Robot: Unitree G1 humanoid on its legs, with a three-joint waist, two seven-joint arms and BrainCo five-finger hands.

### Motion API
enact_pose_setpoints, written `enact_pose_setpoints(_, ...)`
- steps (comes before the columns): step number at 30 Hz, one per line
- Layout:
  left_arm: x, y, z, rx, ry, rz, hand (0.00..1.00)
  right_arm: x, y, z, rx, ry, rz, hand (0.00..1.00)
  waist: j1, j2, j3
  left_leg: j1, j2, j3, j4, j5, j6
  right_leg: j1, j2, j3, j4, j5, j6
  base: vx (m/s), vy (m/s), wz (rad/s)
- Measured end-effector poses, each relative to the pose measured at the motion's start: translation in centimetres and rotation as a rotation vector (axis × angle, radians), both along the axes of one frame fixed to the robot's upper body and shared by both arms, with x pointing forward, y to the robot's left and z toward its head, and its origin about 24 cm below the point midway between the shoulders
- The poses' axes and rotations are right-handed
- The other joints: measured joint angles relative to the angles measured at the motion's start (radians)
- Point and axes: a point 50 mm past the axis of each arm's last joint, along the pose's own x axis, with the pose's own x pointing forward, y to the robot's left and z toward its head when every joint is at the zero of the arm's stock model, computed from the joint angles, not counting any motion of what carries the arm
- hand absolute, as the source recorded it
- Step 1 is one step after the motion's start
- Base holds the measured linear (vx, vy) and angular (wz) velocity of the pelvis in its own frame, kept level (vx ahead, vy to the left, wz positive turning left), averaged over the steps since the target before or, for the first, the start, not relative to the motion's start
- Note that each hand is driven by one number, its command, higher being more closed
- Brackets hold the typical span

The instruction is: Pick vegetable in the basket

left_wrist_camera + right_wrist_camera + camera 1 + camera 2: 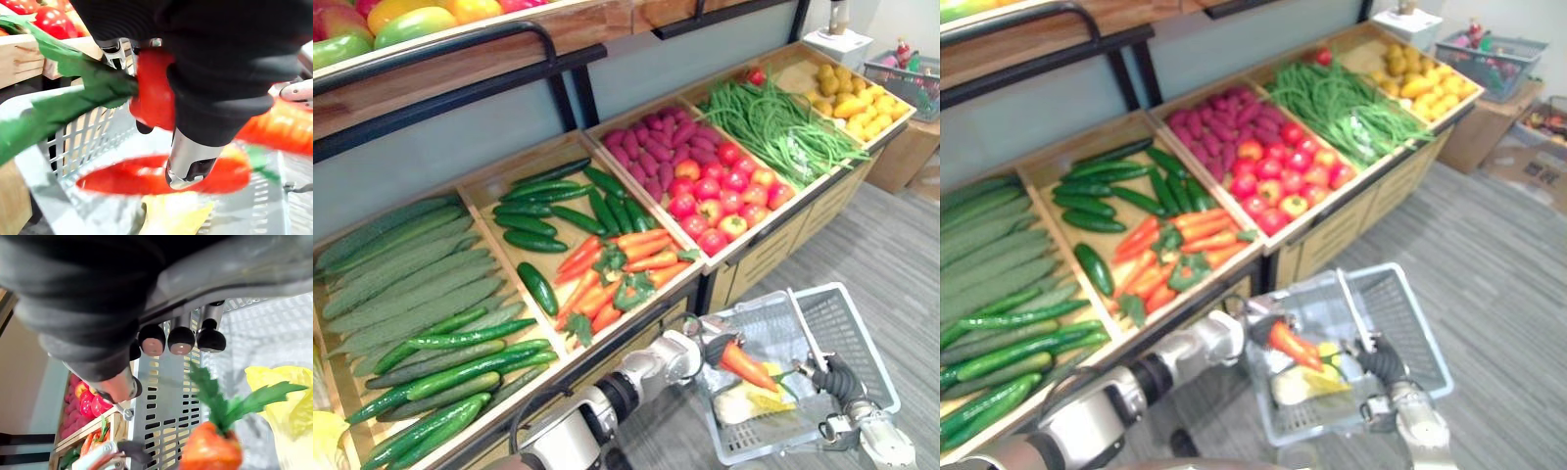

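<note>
Basket point(850, 331) above grey floor point(876, 240), beside stand point(773, 243).

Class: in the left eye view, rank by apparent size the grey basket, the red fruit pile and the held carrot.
1. grey basket, though it is also nearest the camera
2. red fruit pile
3. carrot, held in the left hand
</note>
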Motion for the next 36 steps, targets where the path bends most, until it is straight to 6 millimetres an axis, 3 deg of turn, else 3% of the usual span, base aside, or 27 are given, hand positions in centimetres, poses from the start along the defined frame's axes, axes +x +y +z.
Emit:
enact_pose_setpoints(16, -0.3, -1.3, 0.9, -0.048, -0.030, -0.011, 0.00, -0.5, 0.0, -0.4, 0.003, 0.016, -0.014, 1.00, 0.002, -0.002, 0.000, 0.000, 0.000, -0.003, 0.000, 0.000, 0.000, 0.002, -0.002, -0.003, 0.000, 0.000, 0.000, 0.00, 0.000, 0.00)
enact_pose_setpoints(22, -0.4, -2.0, 2.9, -0.151, -0.058, -0.026, 0.00, -0.8, -0.2, -1.3, 0.001, 0.047, -0.050, 1.00, 0.012, -0.005, -0.001, -0.001, 0.000, -0.021, 0.000, 0.000, 0.000, 0.014, -0.003, -0.018, -0.001, -0.001, 0.001, 0.00, 0.001, 0.07)
enact_pose_setpoints(24, -0.6, -1.9, 4.5, -0.242, -0.074, -0.027, 0.00, -0.9, -0.5, -1.7, -0.014, 0.063, -0.076, 1.00, 0.021, -0.004, -0.002, -0.003, -0.001, -0.026, 0.000, 0.000, 0.000, 0.016, -0.002, -0.023, -0.001, -0.001, 0.001, -0.01, 0.005, 0.08)
enact_pose_setpoints(25, -0.9, -1.1, 6.7, -0.357, -0.109, -0.025, 0.00, -1.3, -1.1, -2.6, -0.021, 0.093, -0.119, 1.00, 0.039, -0.001, -0.005, -0.003, -0.001, -0.036, 0.000, 0.001, 0.001, 0.023, -0.001, -0.037, -0.001, -0.002, 0.001, 0.00, 0.001, 0.19)
enact_pose_setpoints(26, -1.1, -0.7, 7.6, -0.407, -0.132, -0.026, 0.00, -1.4, -1.3, -3.1, -0.020, 0.110, -0.140, 1.00, 0.041, 0.000, -0.006, -0.003, -0.002, -0.048, 0.000, 0.002, 0.002, 0.031, -0.001, -0.048, -0.003, -0.003, 0.001, 0.00, -0.002, 0.35)
enact_pose_setpoints(28, -1.8, 2.8, 11.6, -0.607, -0.238, -0.003, 0.00, -1.5, -1.7, -5.1, -0.064, 0.199, -0.200, 1.00, 0.060, -0.002, -0.010, -0.003, -0.003, -0.079, 0.000, 0.005, 0.005, 0.051, 0.000, -0.077, -0.003, -0.009, -0.001, 0.00, -0.001, 0.37)
enact_pose_setpoints(30, -1.7, 5.4, 13.2, -0.672, -0.318, 0.059, 0.00, -1.8, -1.8, -6.0, -0.077, 0.238, -0.229, 1.00, 0.085, -0.002, -0.011, -0.002, -0.003, -0.086, 0.000, 0.005, 0.006, 0.058, 0.000, -0.086, -0.003, -0.010, -0.002, -0.01, 0.002, 0.21)
enact_pose_setpoints(32, -1.1, 9.3, 13.4, -0.722, -0.373, 0.217, 0.00, -1.7, -1.6, -6.8, -0.099, 0.271, -0.235, 1.00, 0.099, 0.000, -0.012, -0.005, -0.008, -0.110, 0.000, 0.008, 0.009, 0.076, -0.002, -0.108, -0.010, -0.010, -0.002, -0.01, 0.008, 0.29)
enact_pose_setpoints(36, -1.7, 13.8, 12.0, -0.754, -0.402, 0.451, 0.00, -1.8, -1.2, -7.5, -0.120, 0.302, -0.247, 1.00, 0.113, -0.003, -0.014, -0.008, -0.013, -0.123, 0.000, 0.007, 0.008, 0.086, -0.003, -0.118, -0.019, -0.010, -0.003, -0.02, 0.014, 0.12)
